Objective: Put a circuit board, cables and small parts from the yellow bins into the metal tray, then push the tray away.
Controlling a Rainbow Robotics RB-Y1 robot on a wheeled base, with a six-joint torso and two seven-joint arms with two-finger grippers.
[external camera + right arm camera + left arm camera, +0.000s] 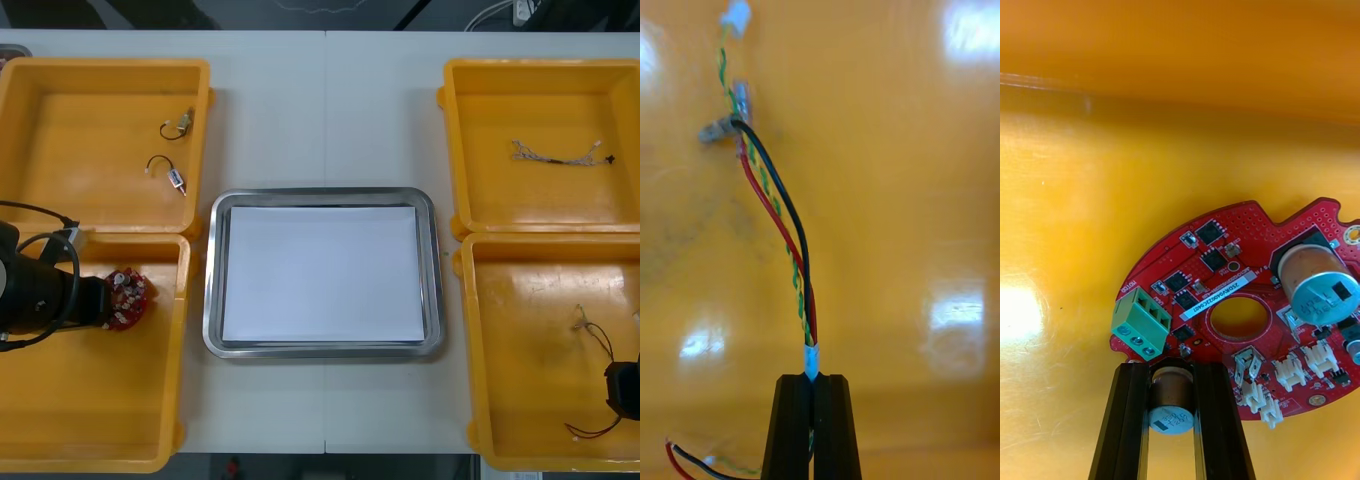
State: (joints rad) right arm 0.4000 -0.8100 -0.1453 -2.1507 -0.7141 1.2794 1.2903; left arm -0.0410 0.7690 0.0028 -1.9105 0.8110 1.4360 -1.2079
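Bright, even light from overhead falls on the table (325, 110), and the metal tray (213, 290) throws only a thin, soft shadow around its rim. In the right wrist view, pale squarish glare patches lie on the right near bin (887, 187) on both sides of the cable (790, 251). In the left wrist view, a strong white glare spot sits on the left near bin (1075, 187) beside the circuit board (1247, 217).

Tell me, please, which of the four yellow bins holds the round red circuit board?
The near bin on the robot's left: the left pincer grips the circuit board there. The other three lack one; the right pincer grips a cable.
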